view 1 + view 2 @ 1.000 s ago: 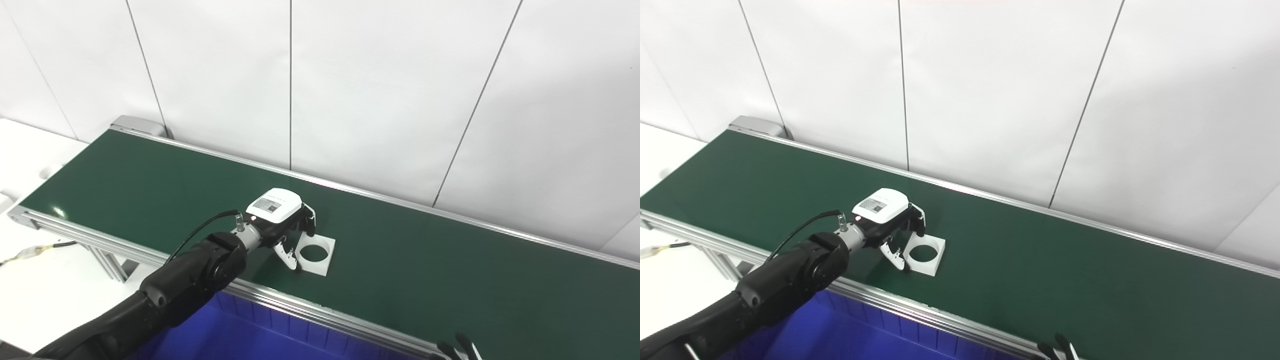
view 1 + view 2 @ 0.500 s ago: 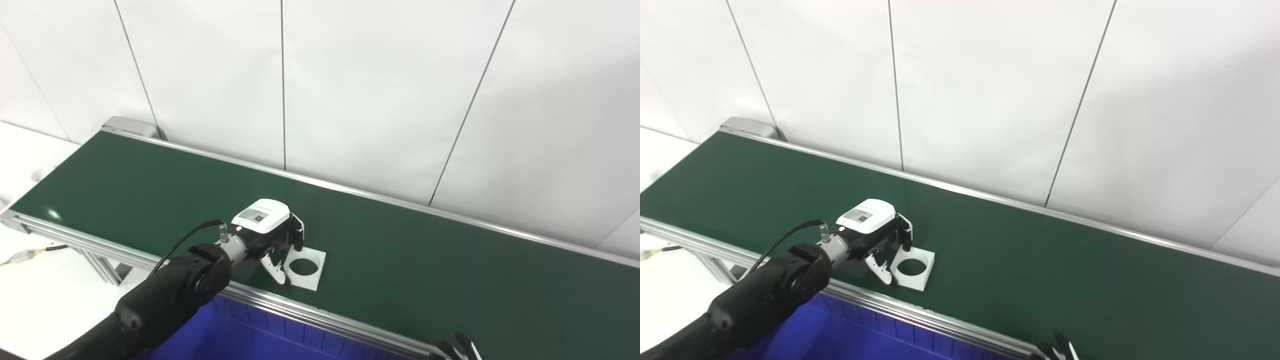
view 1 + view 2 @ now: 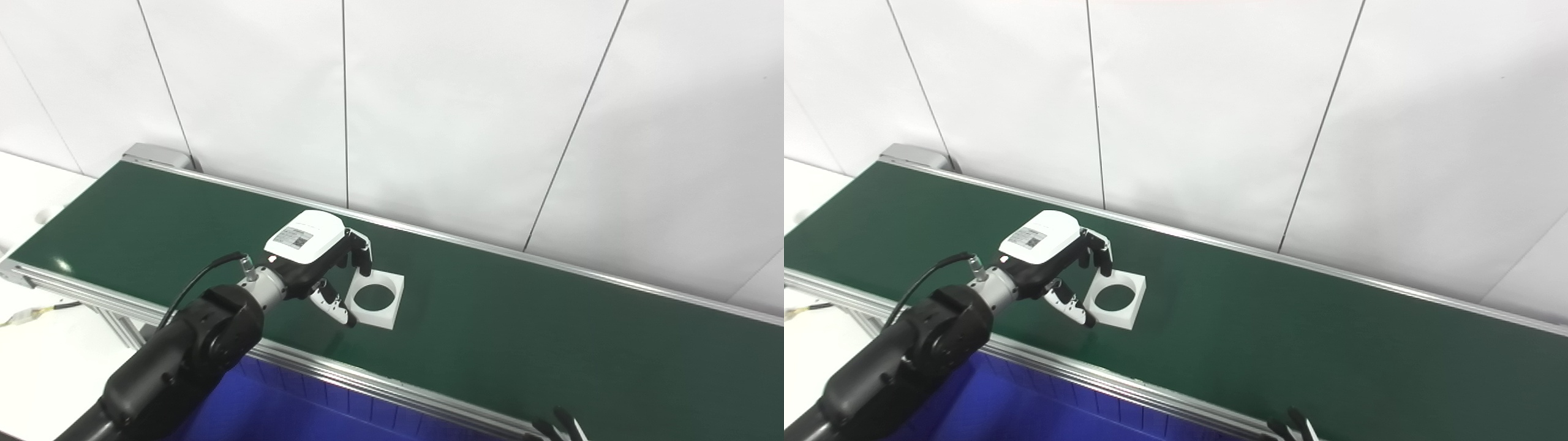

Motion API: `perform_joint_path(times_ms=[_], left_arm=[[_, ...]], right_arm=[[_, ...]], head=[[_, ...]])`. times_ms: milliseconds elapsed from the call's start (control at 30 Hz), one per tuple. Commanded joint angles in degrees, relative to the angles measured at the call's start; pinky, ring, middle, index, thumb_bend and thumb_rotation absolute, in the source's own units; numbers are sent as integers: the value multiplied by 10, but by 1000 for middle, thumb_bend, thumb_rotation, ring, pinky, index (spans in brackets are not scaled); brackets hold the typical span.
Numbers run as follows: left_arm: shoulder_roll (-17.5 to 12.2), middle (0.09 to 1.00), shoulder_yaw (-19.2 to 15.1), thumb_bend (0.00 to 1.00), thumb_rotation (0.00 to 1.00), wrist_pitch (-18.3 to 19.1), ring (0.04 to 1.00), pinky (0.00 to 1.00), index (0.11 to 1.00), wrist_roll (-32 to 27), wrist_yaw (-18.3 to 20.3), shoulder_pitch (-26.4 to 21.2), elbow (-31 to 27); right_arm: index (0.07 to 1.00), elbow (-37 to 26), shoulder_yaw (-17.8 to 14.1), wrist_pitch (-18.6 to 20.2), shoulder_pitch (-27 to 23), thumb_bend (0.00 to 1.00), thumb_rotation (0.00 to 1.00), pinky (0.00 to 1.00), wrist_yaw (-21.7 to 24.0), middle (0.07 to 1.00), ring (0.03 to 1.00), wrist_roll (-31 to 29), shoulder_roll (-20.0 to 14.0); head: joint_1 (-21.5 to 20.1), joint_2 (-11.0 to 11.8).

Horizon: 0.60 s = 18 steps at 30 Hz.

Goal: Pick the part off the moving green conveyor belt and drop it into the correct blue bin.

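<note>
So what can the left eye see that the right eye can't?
Only the left eye view shows the near left corner of the belt frame; in the right eye view that corner is cut off at the edge.

Only the right eye view: nothing I can pick out, just the same things sitting further to the left.

Both show the green belt, the left hand gripping the edge of the white part with the round hole, the blue bin below, and the right hand peeking in at the bottom.
</note>
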State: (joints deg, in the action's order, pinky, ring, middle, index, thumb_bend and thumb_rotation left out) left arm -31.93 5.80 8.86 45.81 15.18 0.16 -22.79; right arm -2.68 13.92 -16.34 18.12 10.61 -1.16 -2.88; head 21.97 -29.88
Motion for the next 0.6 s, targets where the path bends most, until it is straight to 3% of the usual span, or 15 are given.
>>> perform_joint_path(times_ms=[0,233,367,567], left_arm=[[-11,461,-17,515,0,2,533,622,515,8,3,-4,-29],[-3,463,-34,517,0,-6,525,604,512,9,11,9,-64],[6,457,-37,516,0,4,528,624,514,-6,34,22,-94],[36,415,-37,514,0,7,420,477,516,-39,57,54,-141]], right_arm=[[927,-22,0,-25,-2,663,531,689,4,842,785,-5,0],[925,-24,0,-23,-1,668,533,685,4,838,780,-4,-1],[927,-30,0,-17,0,675,542,687,4,839,783,-6,-2],[933,-42,-1,-9,2,686,552,687,4,839,788,-6,-5]], head=[[1,-2],[-2,-7],[-4,-15],[-5,-34]])
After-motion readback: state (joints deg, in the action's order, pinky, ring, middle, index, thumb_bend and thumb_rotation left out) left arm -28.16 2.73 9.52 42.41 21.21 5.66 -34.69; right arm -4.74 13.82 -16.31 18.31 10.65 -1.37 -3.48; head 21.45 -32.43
